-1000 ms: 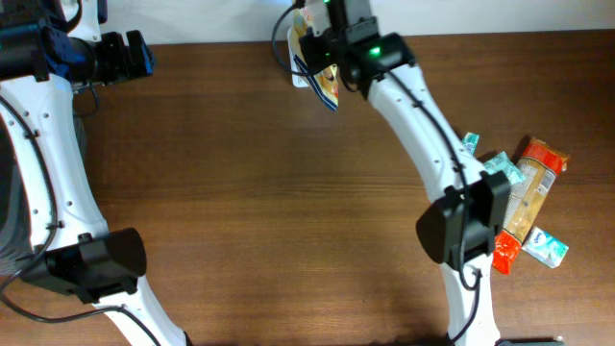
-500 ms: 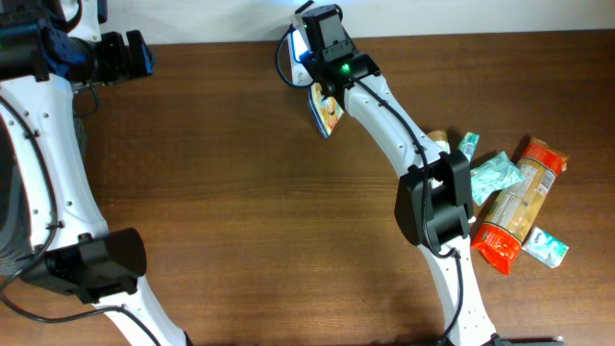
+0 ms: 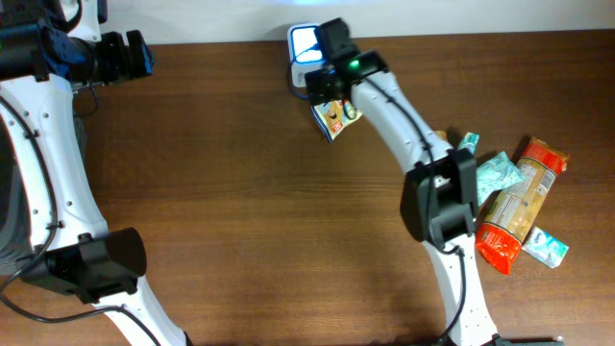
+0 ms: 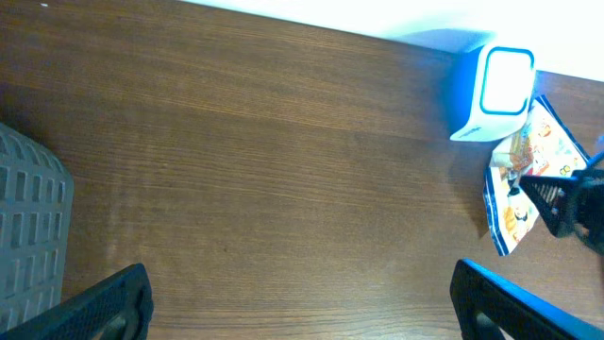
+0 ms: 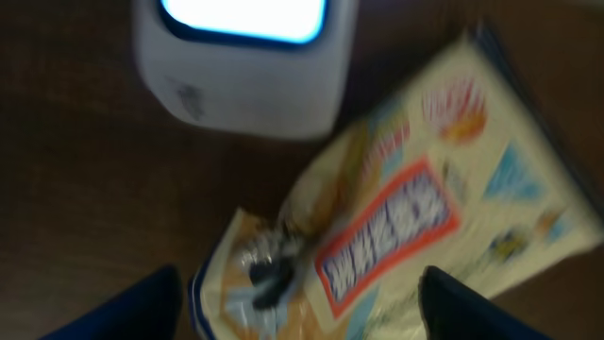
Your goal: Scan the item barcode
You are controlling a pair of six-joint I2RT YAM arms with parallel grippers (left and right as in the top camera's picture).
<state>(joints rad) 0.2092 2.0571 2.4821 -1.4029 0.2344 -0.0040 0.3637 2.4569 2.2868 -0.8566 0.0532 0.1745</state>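
Snack packet (image 3: 330, 117), one, lies on the table (image 3: 240, 211) just near of one blue-white scanner (image 3: 304, 43); right pincer (image 5: 307, 297) above it, spread wide, gripping nothing. Left pincer (image 4: 302, 302) likewise wide, empty.

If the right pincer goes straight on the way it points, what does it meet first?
Most likely the snack packet, directly ahead of the open right pincer; the scanner sits past it. Blur hides the depth.

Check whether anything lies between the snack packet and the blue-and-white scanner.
Nothing visible does. The snack packet lies right beside the scanner, one corner at its base, with no other item in the gap. Whether they touch is unclear.
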